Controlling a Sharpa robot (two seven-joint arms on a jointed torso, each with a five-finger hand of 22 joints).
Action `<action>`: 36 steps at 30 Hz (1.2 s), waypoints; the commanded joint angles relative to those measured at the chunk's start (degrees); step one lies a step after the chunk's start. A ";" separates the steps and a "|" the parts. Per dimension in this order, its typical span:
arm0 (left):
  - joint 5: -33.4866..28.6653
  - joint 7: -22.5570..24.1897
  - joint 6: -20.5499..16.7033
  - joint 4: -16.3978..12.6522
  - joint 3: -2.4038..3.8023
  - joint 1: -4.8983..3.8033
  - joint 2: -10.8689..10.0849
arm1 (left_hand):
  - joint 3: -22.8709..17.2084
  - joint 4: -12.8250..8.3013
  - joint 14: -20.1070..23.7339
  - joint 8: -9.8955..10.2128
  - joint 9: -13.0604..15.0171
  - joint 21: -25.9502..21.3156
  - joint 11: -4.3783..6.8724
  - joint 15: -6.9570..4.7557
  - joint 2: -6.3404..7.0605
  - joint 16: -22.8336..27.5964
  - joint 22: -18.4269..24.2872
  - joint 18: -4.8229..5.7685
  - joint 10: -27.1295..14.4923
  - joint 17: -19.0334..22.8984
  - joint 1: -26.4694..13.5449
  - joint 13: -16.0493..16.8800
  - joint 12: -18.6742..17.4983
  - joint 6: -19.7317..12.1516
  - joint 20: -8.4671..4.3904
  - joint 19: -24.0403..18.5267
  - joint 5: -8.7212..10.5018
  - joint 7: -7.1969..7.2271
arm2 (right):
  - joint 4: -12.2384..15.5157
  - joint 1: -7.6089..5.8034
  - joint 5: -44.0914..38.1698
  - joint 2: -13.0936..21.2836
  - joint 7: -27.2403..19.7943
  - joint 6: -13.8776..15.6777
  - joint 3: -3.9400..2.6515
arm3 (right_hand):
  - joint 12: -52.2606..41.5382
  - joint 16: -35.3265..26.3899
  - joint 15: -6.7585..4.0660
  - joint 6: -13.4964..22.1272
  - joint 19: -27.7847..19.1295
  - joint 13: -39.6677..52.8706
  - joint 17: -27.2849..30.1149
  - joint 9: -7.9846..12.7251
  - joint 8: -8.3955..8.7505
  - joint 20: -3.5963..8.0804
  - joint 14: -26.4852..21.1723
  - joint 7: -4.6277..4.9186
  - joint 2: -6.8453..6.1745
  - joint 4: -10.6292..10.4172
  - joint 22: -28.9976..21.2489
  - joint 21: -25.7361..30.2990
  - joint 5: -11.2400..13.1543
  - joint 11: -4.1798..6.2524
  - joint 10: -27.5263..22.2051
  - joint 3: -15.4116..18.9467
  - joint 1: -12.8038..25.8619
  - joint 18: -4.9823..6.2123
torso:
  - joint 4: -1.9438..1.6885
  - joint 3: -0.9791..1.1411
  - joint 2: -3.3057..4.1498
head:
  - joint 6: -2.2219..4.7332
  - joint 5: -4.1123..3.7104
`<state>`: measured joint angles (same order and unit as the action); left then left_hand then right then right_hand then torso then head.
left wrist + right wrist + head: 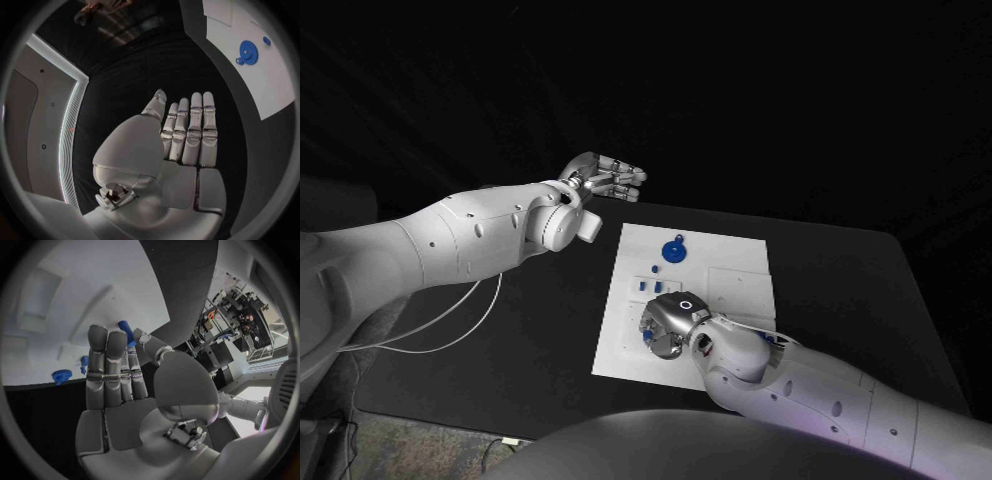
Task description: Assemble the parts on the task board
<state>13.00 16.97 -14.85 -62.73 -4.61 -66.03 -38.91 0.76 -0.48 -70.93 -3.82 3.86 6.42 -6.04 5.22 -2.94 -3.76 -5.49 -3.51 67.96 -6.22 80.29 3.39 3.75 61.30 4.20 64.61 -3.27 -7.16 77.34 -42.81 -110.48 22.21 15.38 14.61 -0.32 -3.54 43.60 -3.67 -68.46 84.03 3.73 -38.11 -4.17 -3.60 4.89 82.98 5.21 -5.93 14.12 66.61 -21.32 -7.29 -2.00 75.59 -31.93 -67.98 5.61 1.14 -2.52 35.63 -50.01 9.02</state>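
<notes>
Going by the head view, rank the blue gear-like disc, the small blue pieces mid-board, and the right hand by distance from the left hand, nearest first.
1. Blue gear-like disc, at the board's far end, to the right of the left hand and nearer the robot.
2. Small blue pieces, mid-board.
3. Right hand, over the board's near end.

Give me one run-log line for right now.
left hand: empty, off board | right hand: pinching blue part over task board | blue gear: on board

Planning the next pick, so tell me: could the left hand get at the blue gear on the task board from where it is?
Probably yes. The left hand holds nothing, and the blue gear lies uncovered near the task board's far end, with the right hand nearer the robot.
</notes>
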 commanded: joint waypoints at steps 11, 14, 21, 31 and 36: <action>0.27 -0.10 0.97 -0.06 0.05 -0.08 0.10 | -0.05 -0.10 0.28 0.11 0.04 0.21 -0.12 0.01 -0.17 0.14 0.09 -0.25 -0.42 -0.01 0.14 -0.03 -0.31 -0.17 0.20 -0.21 -0.11 -0.13 | 0.00 0.10 0.93 0.10 -0.21 0.91 0.15 | 0.14 0.05 0.77 2.48 2.21 -0.09 0.25 0.22 -0.01 -0.63 -0.17 0.48 -2.15 -0.47 -0.74 1.09 -0.67 -0.65 -2.34 1.27 0.25 1.50 | 0.06 0.07 0.01 | 0.01 0.00; 0.28 -0.16 0.98 -0.04 0.05 -0.08 0.09 | -0.03 -0.11 0.34 0.12 0.04 0.20 -0.15 0.03 -0.13 0.14 0.11 -0.25 -0.48 0.00 0.17 -0.03 -0.32 -0.23 0.22 -0.23 -0.07 -0.16 | -0.02 0.10 1.27 0.19 -0.16 1.39 0.15 | 0.15 0.11 0.92 3.08 2.21 -0.15 0.28 0.24 0.02 -0.71 -0.21 0.67 -2.52 -0.67 -0.96 1.36 -0.56 -0.96 -3.30 1.20 0.43 1.80 | 0.06 0.05 0.01 | 0.01 -0.04; 0.36 -0.35 0.95 -0.01 0.05 -0.08 0.05 | 0.01 -0.11 0.52 0.13 0.03 0.13 -0.20 0.10 -0.08 0.18 0.15 -0.23 -0.63 0.04 0.18 -0.03 -0.33 -0.34 0.26 -0.35 -0.07 -0.20 | 0.34 0.10 2.19 0.51 -0.36 3.32 0.15 | 0.11 0.28 1.53 4.88 2.20 -0.09 0.44 0.21 0.00 -1.41 -0.32 0.82 -3.82 -1.16 -1.74 1.99 0.13 -1.88 -6.87 3.28 0.31 3.02 | 0.04 0.08 0.01 | 0.01 -0.05; 0.46 -0.55 1.04 0.24 0.05 -0.09 -0.05 | 0.12 -0.10 0.75 0.12 0.04 0.03 -0.25 0.19 0.08 0.17 0.20 -0.21 -0.72 0.08 0.10 -0.03 -0.31 -0.39 0.35 -0.49 -0.04 -0.23 | 2.92 0.10 4.08 2.39 -0.10 6.97 0.12 | 0.05 -0.68 2.86 13.47 2.28 0.05 2.27 0.40 -0.05 -3.04 -0.61 -1.01 -5.82 -7.74 -6.05 5.06 -0.60 -3.58 -13.98 18.77 -4.83 4.97 | 0.07 0.04 -0.02 | 0.01 -0.23; 0.49 -0.53 1.06 0.31 0.05 -0.10 -0.15 | 0.12 -0.10 0.75 0.12 0.04 0.03 -0.25 0.19 0.08 0.17 0.20 -0.21 -0.72 0.08 0.10 -0.03 -0.31 -0.39 0.35 -0.49 -0.04 -0.23 | 5.25 0.08 5.87 4.57 -0.30 8.29 -0.89 | 0.07 -0.86 2.89 15.47 2.26 0.05 2.81 0.49 0.02 -3.08 -0.42 -1.47 -6.73 -11.04 -8.40 4.25 -0.14 -3.62 -14.24 20.78 -6.09 5.00 | 0.11 0.06 -0.03 | 0.01 -0.34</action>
<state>13.23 16.19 -14.57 -62.36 -4.60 -66.04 -39.08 0.76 -0.49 -70.71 -3.82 3.86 6.42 -6.25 5.45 -2.94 -3.76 -5.37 -3.51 67.75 -6.22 80.29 3.39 3.75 61.10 4.40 64.40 -3.27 -7.36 81.95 -42.70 -106.56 26.31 15.31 20.42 -1.01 -3.51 42.93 -0.97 -53.28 84.02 3.76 -35.37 -3.73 -3.77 2.21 82.41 3.77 -12.82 3.38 58.35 -16.92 -7.71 -5.69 61.39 -11.07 -73.61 9.79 1.23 -2.46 35.62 -50.01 8.74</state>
